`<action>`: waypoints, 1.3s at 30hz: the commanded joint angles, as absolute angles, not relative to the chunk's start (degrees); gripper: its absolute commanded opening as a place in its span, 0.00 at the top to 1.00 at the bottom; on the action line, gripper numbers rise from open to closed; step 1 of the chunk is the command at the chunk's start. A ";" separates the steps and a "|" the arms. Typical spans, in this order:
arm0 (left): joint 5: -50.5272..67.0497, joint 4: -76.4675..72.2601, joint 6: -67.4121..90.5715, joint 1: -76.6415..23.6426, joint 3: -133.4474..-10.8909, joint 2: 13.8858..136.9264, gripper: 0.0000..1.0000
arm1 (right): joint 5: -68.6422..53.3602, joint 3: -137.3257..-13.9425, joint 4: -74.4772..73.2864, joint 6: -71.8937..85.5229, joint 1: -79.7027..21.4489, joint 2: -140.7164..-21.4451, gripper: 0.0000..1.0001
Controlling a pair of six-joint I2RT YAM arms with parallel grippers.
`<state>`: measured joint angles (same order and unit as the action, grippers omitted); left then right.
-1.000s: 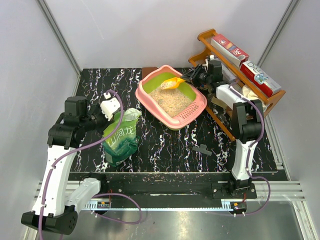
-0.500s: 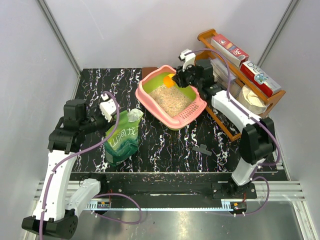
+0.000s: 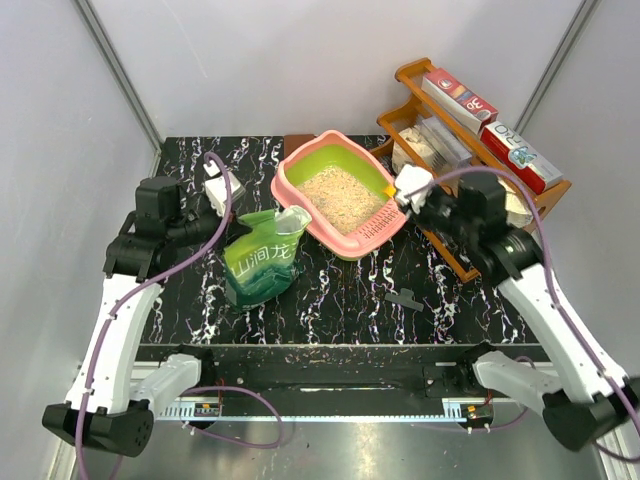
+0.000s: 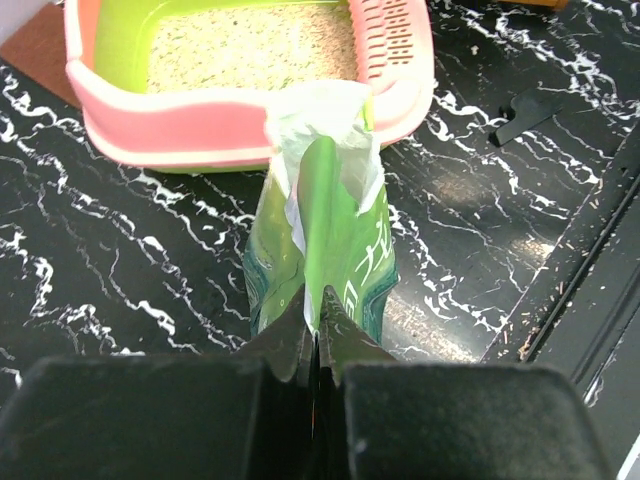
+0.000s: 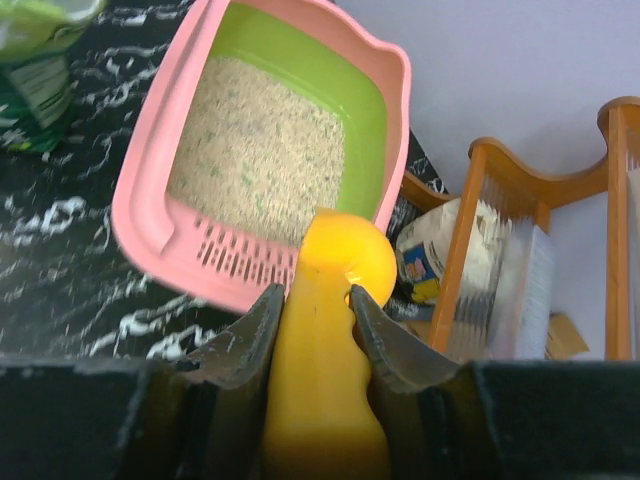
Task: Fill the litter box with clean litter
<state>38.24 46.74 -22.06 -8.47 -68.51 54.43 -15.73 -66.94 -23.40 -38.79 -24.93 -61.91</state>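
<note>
On the left we see 1 L claw (image 4: 316, 312), pressed tight on the thin edge of 1 green bag (image 3: 258, 268). The bag leans, w/ its torn-open top toward the litter box (image 3: 290, 205), just beside the box's side wall.

Next, in the middle-back of the black table (image 3: 330, 300), sits that 1 litter box. Its long way runs slanted, from far-left to near-right. Its slotted pink lip end points near-right, toward the R arm. Inside lies the clean litter (image 3: 338, 192), a flat tan layer on the floor, w/ green walls showing above it.

By the box's right corner we see 1 R claw (image 5: 315, 297), pinching the handle of 1 yellow scoop (image 5: 340, 258).

Far right stands 1 wooden rack (image 3: 412, 74) w/ 2 red boxes (image 3: 458, 95) on top.
</note>
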 commanded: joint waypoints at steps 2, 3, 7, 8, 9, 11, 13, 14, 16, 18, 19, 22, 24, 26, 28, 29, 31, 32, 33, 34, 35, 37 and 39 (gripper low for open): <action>44.47 32.43 -19.77 -11.24 -73.48 54.31 1.00 | -12.58 -61.72 -44.47 -49.12 -24.70 -54.25 1.00; 44.39 31.91 -19.86 -11.51 -72.87 54.32 1.00 | -10.39 -57.35 -43.17 -49.04 -24.78 -53.36 1.00; 44.30 29.80 -19.60 -12.65 -70.05 55.19 1.00 | -2.83 -48.62 -31.23 -49.31 -24.78 -54.13 1.00; 44.30 29.71 -19.69 -13.18 -70.14 55.37 1.00 | -1.51 -47.47 -26.59 -50.09 -24.79 -54.92 1.00; 43.95 29.71 -19.77 -13.36 -70.05 55.37 1.00 | 0.94 -45.81 -24.19 -50.10 -24.79 -55.89 1.00; 43.77 29.36 -19.43 -13.53 -70.05 55.28 1.00 | 3.42 -44.30 -17.45 -49.57 -24.79 -58.35 1.00; 43.33 29.36 -19.60 -13.62 -69.96 54.76 1.00 | 4.74 -42.81 -13.90 -48.87 -24.87 -59.58 1.00; 43.07 29.36 -19.51 -13.54 -69.87 54.58 1.00 | 4.75 -42.54 -11.62 -48.17 -25.31 -59.94 1.00; 42.72 29.44 -19.60 -13.62 -69.26 53.88 1.00 | 5.01 -42.10 -10.46 -47.55 -26.19 -61.25 0.99; 42.80 29.44 -19.43 -13.62 -68.73 53.53 1.00 | 4.05 -42.71 -11.85 -46.41 -27.33 -62.48 0.84; 42.72 29.36 -19.34 -13.54 -68.56 53.18 1.00 | 3.09 -43.24 -13.43 -46.06 -27.59 -63.53 0.80; 42.54 29.44 -19.34 -13.54 -68.12 52.56 1.00 | -2.43 -45.70 -20.11 -42.73 -29.35 -64.77 0.56; 42.28 29.44 -19.51 -13.54 -68.03 52.30 1.00 | -6.92 -48.76 -24.77 -35.89 -29.79 -65.39 0.39; 42.19 29.36 -19.60 -13.54 -67.85 52.12 1.00 | -9.57 -52.27 -29.33 -29.40 -29.88 -66.97 0.27; 42.19 29.36 -19.69 -13.54 -67.59 51.94 1.00 | -10.45 -54.57 -31.37 -24.11 -29.88 -68.02 0.11; 42.27 29.44 -19.69 -13.54 -67.50 51.86 1.00 | -12.37 -57.45 -33.64 -22.78 -29.80 -68.20 0.09; 42.45 29.44 -19.69 -13.54 -67.06 51.77 1.00 | -15.54 -60.89 -35.67 -19.88 -29.88 -69.08 0.07; 42.45 29.36 -19.69 -13.54 -66.97 51.68 1.00 | -19.04 -64.48 -37.25 -18.82 -29.88 -69.43 0.06; 42.54 29.36 -19.51 -13.54 -66.62 51.59 1.00 | -20.90 -66.34 -37.79 -17.76 -29.88 -69.96 0.06; 42.54 29.01 -19.51 -13.54 -66.45 51.42 1.00 | -22.83 -68.10 -38.31 -15.49 -29.88 -71.27 0.06; 42.63 28.83 -19.34 -13.54 -66.27 51.42 1.00 | -26.07 -70.90 -38.58 -14.42 -29.88 -71.89 0.06; 42.63 28.13 -18.81 -13.53 -65.57 51.15 1.00 | -28.55 -73.29 -37.19 -11.01 -29.88 -73.73 0.06; 42.63 28.21 -18.63 -13.54 -65.13 50.80 1.00 | -29.09 -75.93 -35.17 -8.45 -29.88 -75.14 0.07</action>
<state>38.89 39.81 -19.86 -13.41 -63.99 53.76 -21.43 -70.48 -36.32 -17.39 -29.63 -72.51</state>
